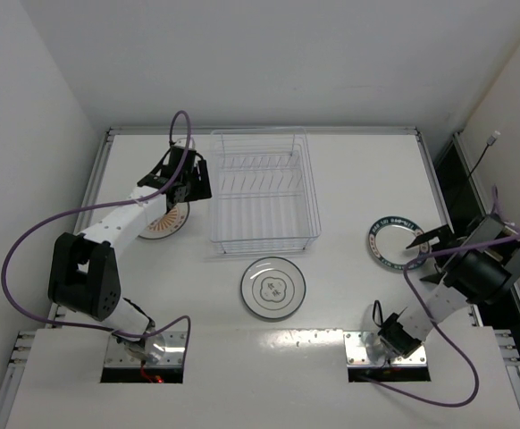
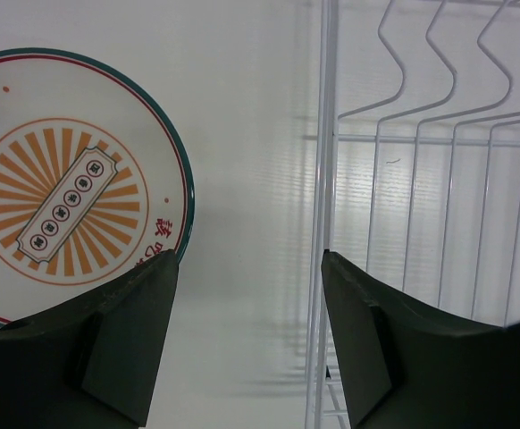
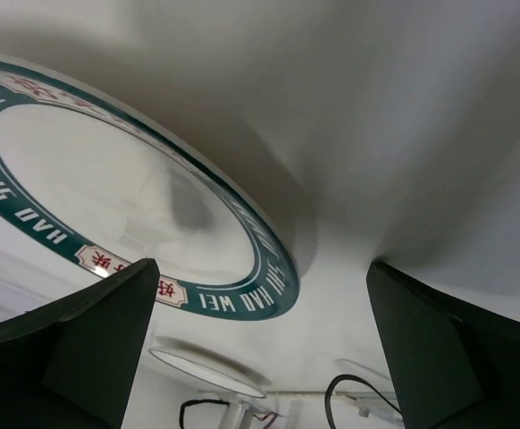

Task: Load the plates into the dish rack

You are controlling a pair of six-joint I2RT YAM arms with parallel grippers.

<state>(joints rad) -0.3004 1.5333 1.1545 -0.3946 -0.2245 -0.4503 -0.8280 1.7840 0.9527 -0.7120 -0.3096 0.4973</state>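
The dish rack (image 1: 215, 192), a white-wire basket, stands at the table's back centre with nothing in it. Three plates lie flat on the table. The orange-striped plate (image 1: 164, 223) is left of the rack, partly under my left arm. The grey-ringed plate (image 1: 272, 287) lies in front of the rack. The dark-banded plate (image 1: 390, 243) is at the right. My left gripper (image 1: 193, 177) hangs open over bare table between the orange plate (image 2: 63, 188) and the rack's left wall (image 2: 327, 179). My right gripper (image 1: 416, 252) stands wide open at the right rim of the dark-banded plate (image 3: 260, 268), holding nothing.
A raised metal rail (image 1: 99, 179) borders the table on the left, back and right. White walls close in behind and on both sides. Dark equipment and a cable (image 1: 474, 165) sit beyond the right rail. Purple cables (image 1: 28, 241) loop off both arms.
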